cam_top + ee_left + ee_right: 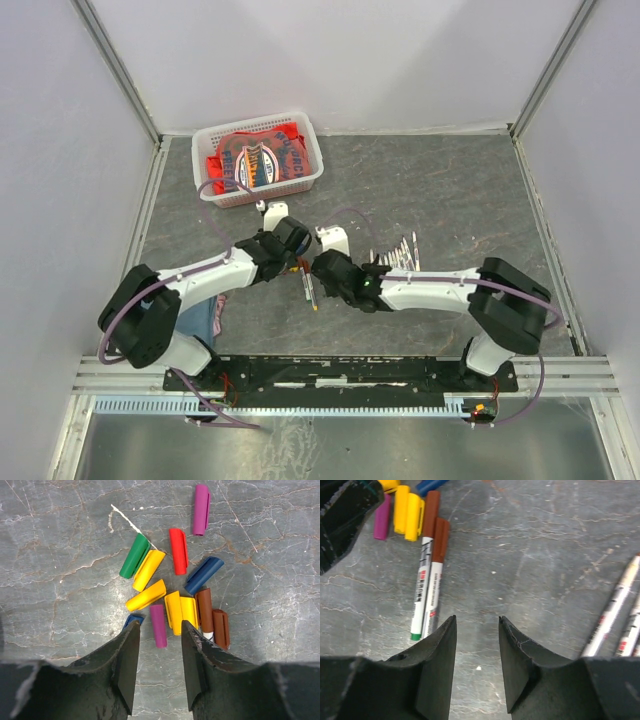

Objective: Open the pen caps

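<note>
L gripper (160, 628) hung open over the table (55, 605), jaws moderately apart, nothing held. R gripper (476, 620) was likewise parted & empty, low over bare surface.

Just ahead-left of R gripper lay 2 pens (422, 587), side by side & touching, brown caps (431, 512) on both. Past L gripper's tips sat the loose caps (146, 596) in a rough heap: yellows, a green, a red, blues, purples. One purple lay apart at the far edge. The capped pen ends touched the heap's right side in the L wrist view.

Off to R gripper's right were bare barrels (615, 607), fanned in a row, well apart from the heap. Far back-left in the top view was a basket (312, 150) w/ a red cloth (250, 160); no part in the job.

Judgement: job looked nearly done, only the 2 brown pens left. Step in hand seemed to be btwn pulls, lining up for the nxt pen. Nxt move prob. calls for one gripper on a barrel, the other on its brown cap, then a straight pull along the pen's axis. As the pens touched, the pinch must take one only. The heap crowds the cap end, so approach there looked tight.
</note>
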Tool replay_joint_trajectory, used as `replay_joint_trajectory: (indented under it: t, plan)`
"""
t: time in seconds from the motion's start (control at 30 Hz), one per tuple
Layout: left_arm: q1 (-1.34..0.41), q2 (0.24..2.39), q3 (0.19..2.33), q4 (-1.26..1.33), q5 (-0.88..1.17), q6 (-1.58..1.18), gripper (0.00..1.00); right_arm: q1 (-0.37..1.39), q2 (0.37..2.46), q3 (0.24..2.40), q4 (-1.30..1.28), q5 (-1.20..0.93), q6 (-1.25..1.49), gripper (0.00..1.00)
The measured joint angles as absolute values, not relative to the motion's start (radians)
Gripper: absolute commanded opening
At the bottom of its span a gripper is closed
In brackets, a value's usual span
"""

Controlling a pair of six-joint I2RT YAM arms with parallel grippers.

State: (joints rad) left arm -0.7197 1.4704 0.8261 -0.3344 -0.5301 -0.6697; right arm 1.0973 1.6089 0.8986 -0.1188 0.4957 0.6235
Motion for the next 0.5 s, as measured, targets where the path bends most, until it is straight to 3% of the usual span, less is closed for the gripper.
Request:
replay_joint_trajectory:
  t: [0.5]
  plan:
    - [-0.720,1.407,0.804,-0.334,-0.531,-0.670,0.47,1.133,1.757,0.989,-0.109,0.444,0.640,0.46]
